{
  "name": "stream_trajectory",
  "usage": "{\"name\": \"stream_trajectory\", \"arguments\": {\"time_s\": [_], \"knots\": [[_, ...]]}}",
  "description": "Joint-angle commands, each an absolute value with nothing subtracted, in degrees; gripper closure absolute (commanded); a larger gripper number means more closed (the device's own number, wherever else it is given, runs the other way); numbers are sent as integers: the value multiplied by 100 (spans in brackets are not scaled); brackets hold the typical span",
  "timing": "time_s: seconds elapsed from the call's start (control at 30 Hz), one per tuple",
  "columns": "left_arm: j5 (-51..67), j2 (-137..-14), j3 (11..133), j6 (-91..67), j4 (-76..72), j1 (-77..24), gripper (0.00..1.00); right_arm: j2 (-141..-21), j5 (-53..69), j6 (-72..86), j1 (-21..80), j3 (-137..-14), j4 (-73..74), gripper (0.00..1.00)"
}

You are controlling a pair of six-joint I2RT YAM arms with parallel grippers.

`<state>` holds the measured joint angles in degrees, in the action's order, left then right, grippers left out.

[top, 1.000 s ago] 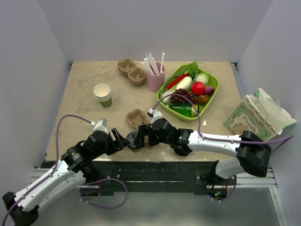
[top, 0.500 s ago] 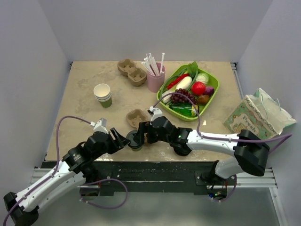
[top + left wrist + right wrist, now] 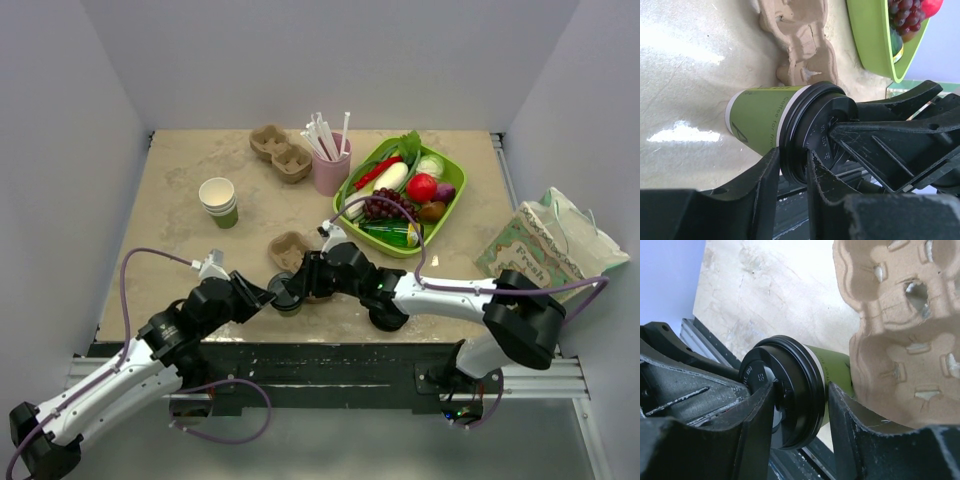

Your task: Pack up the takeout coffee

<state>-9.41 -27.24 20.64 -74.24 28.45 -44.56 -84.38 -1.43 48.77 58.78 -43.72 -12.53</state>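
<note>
Right, both arms crowd in on the cup (image 3: 760,117), which stands on the table (image 3: 200,270) near its front edge, just beside the cardboard carrier (image 3: 900,330). The left gripper (image 3: 791,155) pinches the rim of the black lid (image 3: 820,130), one finger on each side of its edge. The right gripper (image 3: 801,390) comes from the other side, and its fingers close on the lid's rim there, one on top and one below.

Two holds on one small lid is tight. My read is that the lid is being squeezed down onto the cup at its rim. To do that well, squeeze lightly, because a plastic lid can pop off a paper cup. After that, one arm should carry while the other lets go and backs off, or the two will pull against each other. Keep the cup upright, raise it above the carrier's wall, centre it over the nearer well, then lower it straight down. Watch those black fingers. They sit very close together.
</note>
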Motion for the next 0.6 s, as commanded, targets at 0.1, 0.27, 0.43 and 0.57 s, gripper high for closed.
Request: {"name": "stream_trajectory", "arguments": {"time_s": [0.1, 0.27, 0.43, 0.57], "knots": [[-1160, -3050, 1774, -7321, 3841, -4447, 66, -8640, -123, 4790, 5818, -4324, -932, 49], [-1415, -3137, 2293, -7032, 4034, -4447, 43, -8342, -263, 4545, 5818, -4578, -756, 33], [-1783, -3243, 2873, -6786, 4122, -4447, 33, -8060, -518, 4526, 5827, -4790, -791, 14], [-1846, -3129, 3111, -6636, 3999, -4447, 27, -8033, -536, 4465, 5818, -5053, -826, 8]]}}
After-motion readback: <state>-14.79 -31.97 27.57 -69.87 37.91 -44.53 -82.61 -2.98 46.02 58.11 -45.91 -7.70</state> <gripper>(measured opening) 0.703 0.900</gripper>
